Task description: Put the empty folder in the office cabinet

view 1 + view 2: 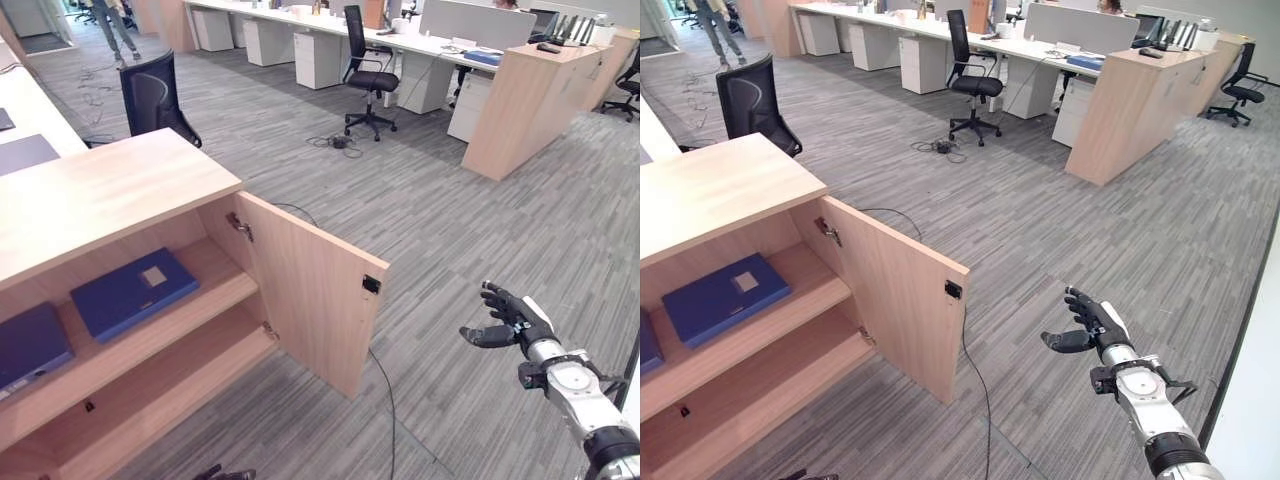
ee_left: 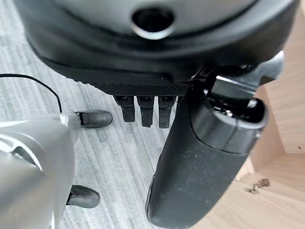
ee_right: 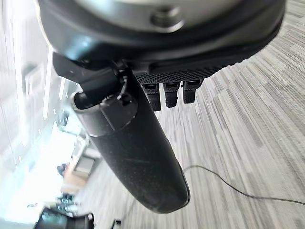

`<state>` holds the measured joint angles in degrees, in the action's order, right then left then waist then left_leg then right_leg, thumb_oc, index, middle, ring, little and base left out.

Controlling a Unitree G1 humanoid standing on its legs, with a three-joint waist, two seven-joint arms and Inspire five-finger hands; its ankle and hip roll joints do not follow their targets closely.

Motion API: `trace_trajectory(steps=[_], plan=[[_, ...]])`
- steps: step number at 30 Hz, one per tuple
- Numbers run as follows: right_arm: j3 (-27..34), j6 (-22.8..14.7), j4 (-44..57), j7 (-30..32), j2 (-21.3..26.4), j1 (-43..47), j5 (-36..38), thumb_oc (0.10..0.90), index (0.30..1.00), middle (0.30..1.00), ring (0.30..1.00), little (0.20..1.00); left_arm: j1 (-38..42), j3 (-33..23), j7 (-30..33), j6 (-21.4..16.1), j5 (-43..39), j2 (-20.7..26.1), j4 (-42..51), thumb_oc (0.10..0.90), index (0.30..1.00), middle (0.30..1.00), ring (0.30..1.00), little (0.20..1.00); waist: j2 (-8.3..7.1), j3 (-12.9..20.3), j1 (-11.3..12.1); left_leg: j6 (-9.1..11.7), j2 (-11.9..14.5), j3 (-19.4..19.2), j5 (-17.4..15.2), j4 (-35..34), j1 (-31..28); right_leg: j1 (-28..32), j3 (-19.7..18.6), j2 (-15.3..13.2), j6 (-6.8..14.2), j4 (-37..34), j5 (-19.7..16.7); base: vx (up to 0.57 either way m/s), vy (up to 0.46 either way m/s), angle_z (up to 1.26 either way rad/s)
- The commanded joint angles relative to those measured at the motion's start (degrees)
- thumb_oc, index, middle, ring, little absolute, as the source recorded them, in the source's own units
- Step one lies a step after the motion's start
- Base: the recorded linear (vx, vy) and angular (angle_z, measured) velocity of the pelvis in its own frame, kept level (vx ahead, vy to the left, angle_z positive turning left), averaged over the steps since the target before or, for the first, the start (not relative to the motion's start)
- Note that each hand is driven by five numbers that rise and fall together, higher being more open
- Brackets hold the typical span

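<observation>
Light wooden office cabinet at left of frame, door swung open, flat blue folder lying on the upper shelf. Right hand at lower right, fingers relaxed and spread, holding nothing; left hand also empty, fingers straight. Placement looks done; next is probably closing the door.

Cabinet upper shelf: two blue folders lying flat.

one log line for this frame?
folder: upper shelf | cabinet door: open | right robot hand: open, empty | left robot hand: open, empty
</observation>
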<state>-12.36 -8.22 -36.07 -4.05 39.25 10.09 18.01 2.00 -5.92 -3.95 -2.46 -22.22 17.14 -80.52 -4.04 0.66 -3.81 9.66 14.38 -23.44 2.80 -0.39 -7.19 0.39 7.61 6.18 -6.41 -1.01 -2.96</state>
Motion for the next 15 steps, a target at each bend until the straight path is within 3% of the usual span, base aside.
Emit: trace_trajectory(steps=[1, 4, 11, 15], plan=[[1.7, -5.1, 3.9, -0.5, 1.1, 5.1, -0.8, 0.800, 0.900, 0.900, 0.900, 0.900, 2.5, -0.6, 0.1, -1.8, 0.0, 3.3, -1.7, 0.800, 0.900, 0.900, 0.900, 0.900, -0.69, 1.4, 1.4, -2.8, -2.4, -1.0, -0.1, 1.8, -0.4, 0.1, -2.6, -5.3, 10.4, 0.6, 4.3, 0.00, 0.019, 0.16], [-6.9, -4.3, 7.6, -3.3, 1.9, 11.0, -5.4, 0.800, 0.900, 0.900, 0.900, 0.900, 2.2, -1.2, 0.5, -1.5, 0.1, 4.1, -2.5, 0.800, 0.900, 0.900, 0.900, 0.900, -0.81, 1.5, 3.0, -2.7, -3.1, 0.2, 0.1, 0.9, -0.4, 0.8, -1.4, -5.7, 10.4, 0.2, 4.4, -0.01, 0.026, 0.18], [-14.8, -4.1, 10.2, -5.5, 2.8, 16.7, -11.1, 0.800, 0.900, 0.900, 0.900, 0.900, 2.0, -1.2, 0.5, -1.3, 1.3, 4.4, -3.2, 0.800, 0.900, 0.900, 0.900, 0.900, -0.89, 1.6, 3.7, -2.9, -3.6, 0.8, -0.3, 0.0, 0.0, 1.0, -0.6, -6.0, 10.5, -0.4, 4.2, -0.01, 0.007, 0.06], [-17.7, -4.2, 8.5, -5.9, -1.1, 19.3, -9.3, 0.800, 0.900, 0.900, 0.900, 0.900, 1.8, -0.9, 0.7, -1.3, 1.3, 4.1, -3.5, 0.800, 0.900, 0.900, 0.900, 0.900, -1.20, 1.6, 4.7, -3.0, -3.9, 1.3, -0.3, -0.4, 0.7, 1.0, -0.2, -6.0, 10.5, -1.4, 3.5, -0.01, -0.004, 0.04]])
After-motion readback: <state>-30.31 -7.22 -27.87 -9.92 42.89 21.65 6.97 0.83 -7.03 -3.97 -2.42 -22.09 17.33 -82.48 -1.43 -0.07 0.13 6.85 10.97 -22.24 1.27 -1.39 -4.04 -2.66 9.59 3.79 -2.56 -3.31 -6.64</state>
